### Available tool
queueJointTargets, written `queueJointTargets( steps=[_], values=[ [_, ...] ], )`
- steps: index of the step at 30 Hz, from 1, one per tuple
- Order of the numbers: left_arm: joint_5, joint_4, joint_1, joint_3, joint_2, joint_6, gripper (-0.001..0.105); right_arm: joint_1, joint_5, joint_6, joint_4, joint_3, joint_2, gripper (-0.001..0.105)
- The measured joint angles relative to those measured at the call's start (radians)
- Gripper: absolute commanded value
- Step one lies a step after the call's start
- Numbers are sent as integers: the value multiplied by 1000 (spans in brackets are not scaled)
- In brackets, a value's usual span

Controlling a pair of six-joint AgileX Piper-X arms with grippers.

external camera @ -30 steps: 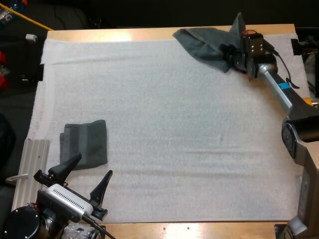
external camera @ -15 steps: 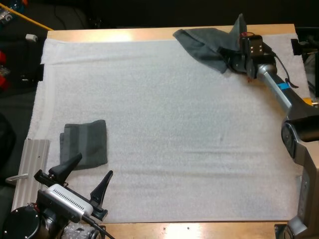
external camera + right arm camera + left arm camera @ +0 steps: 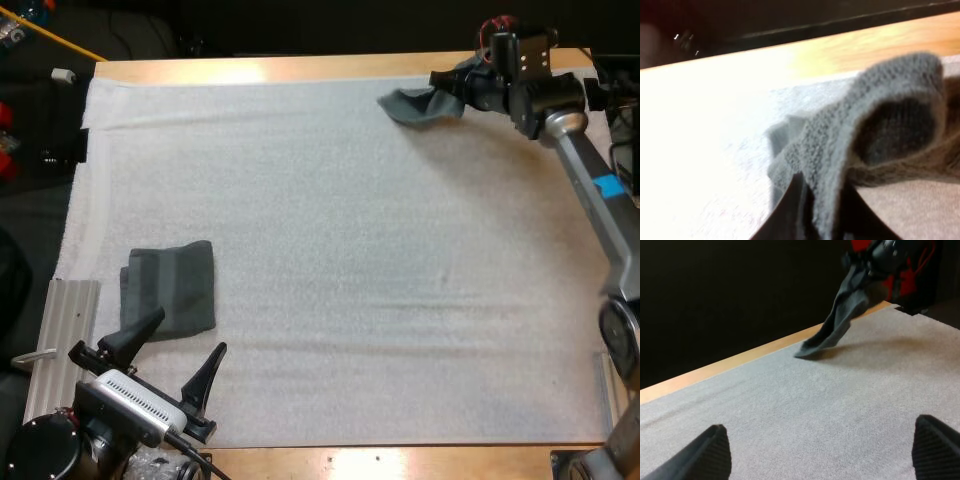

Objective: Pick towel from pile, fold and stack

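High view: right claw (image 3: pixel 447 86) up at far right of the white mat (image 3: pixel 330 200), clenched on the hanging towel (image 3: pixel 410 105), grey-green, which droops toward the mat nr the far edge of the wooden surface (image 3: pixel 300 68). Left claw (image 3: pixel 187 333) at near-left corner, released, fingers wide apart w/ nothing btwn them; folded towel (image 3: pixel 170 290) lies flat just beyond it. Left wrist view: hanging towel (image 3: pixel 840 320) dangles from right claw (image 3: pixel 875 255), lower tip touching mat; own fingers (image 3: pixel 710 452) well apart. Right wrist view: hanging towel (image 3: pixel 880 110) bunched close against a dark finger (image 3: pixel 795 215).
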Motion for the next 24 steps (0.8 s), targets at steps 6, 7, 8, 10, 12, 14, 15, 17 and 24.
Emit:
queueJointTargets(
  steps=[6,7,8,10,12,14,15,17,24],
  values=[
    [0,0,0,0,0,0,71,63,11,-57,134,0,-166,0],
    [0,0,0,0,0,0,71,76,13,-60,159,0,-191,0],
    [0,0,0,0,0,0,71,88,14,-62,183,0,-217,0],
    [0,0,0,0,0,0,71,108,14,-65,226,0,-273,0],
    [0,0,0,0,0,-1,71,130,14,-68,276,0,-321,0],
    [0,0,0,0,0,-1,71,149,14,-69,325,0,-370,0],
    [0,0,0,0,0,-1,71,161,14,-69,353,0,-392,0],
    [0,0,0,0,0,-1,71,187,14,-69,407,0,-430,0],
    [38,0,0,0,0,-1,71,298,17,-53,543,14,-501,0]
  ],
)
